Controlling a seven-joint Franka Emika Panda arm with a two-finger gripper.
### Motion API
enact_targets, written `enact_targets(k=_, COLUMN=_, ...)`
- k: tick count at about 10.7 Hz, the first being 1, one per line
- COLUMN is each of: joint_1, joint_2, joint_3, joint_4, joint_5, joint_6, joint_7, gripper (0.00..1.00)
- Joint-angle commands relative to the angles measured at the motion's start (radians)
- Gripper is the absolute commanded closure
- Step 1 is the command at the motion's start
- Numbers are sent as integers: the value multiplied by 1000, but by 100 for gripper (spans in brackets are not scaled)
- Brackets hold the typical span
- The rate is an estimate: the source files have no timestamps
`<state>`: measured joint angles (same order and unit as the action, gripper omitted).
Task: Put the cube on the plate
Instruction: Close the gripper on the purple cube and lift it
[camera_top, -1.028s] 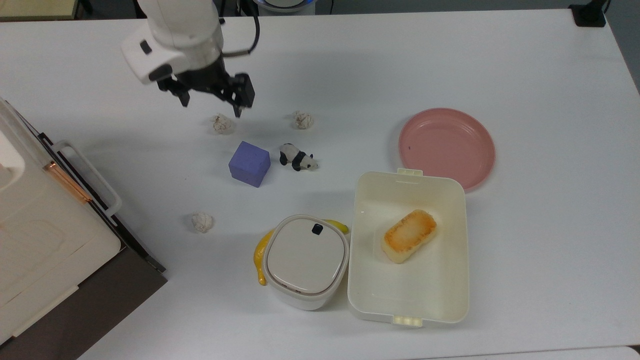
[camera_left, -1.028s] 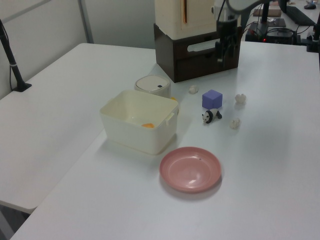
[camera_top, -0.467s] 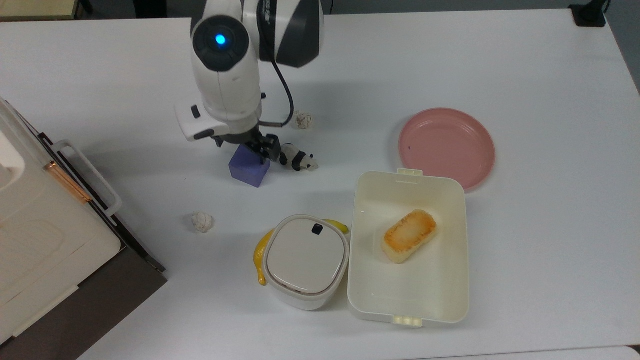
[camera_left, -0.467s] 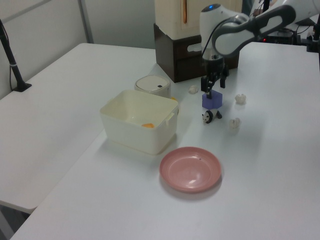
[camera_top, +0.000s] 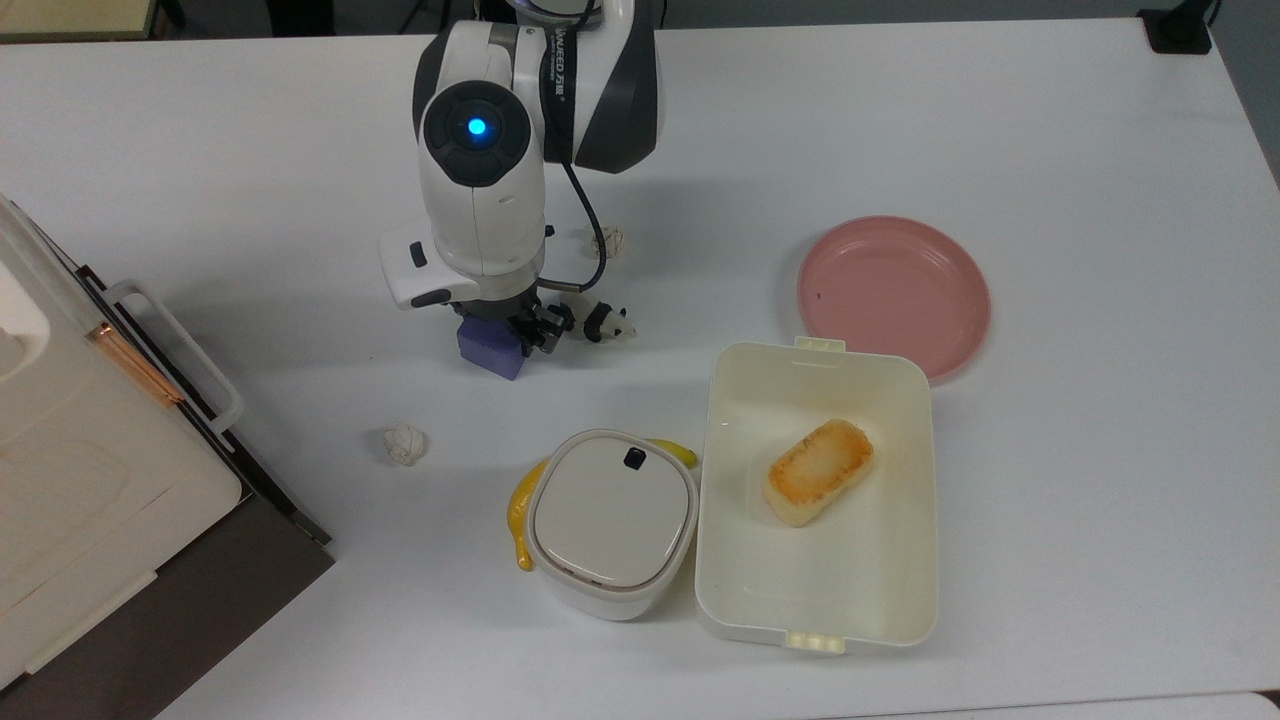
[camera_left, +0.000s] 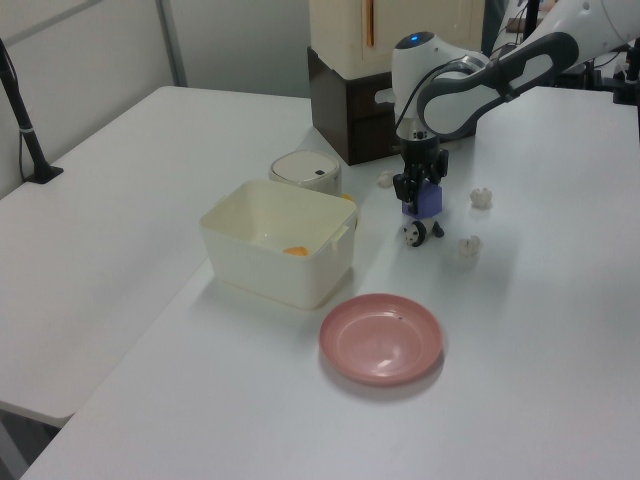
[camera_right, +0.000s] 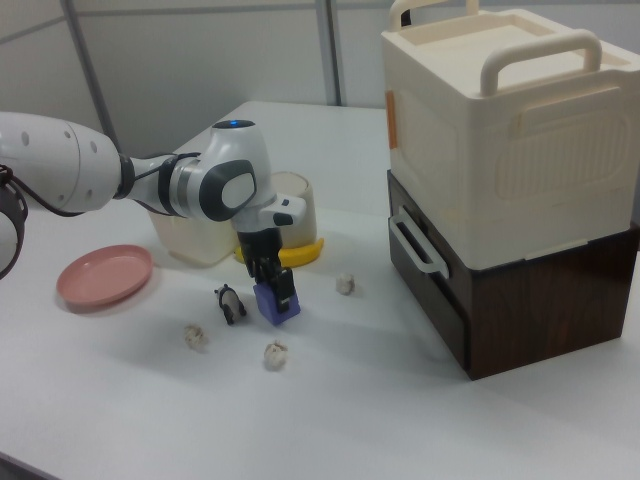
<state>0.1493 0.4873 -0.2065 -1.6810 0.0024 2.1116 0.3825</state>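
while the gripper (camera_right: 276, 285) straddles the cube (camera_top: 487, 349) beside the toy panda (camera_top: 605, 324), jaws at its flat sides though closure cannot be told, the block looks light, rigid, matte; the plate (camera_top: 893, 296) sits well apart.

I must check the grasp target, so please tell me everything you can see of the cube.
The cube is a small matte purple-blue block with plain faces. In the right view it looks tilted, its lower edge at the white table. The gripper is down over it, fingers at its sides; I cannot tell if they press it. The toy panda lies close by, apart from it, on the top view's right. The pink plate is empty.
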Motion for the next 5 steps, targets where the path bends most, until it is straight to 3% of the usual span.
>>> enact_targets(k=1, joint_1=12, joint_2=-65, joint_3=4, joint_4=-6, joint_5=-2, joint_6=-22, joint_7=21, gripper=97)
enact_targets(k=5, joint_1=76, joint_2=-223, joint_3=59, joint_4=66, joint_5=59, joint_6=-290, joint_7=-11, gripper=100)
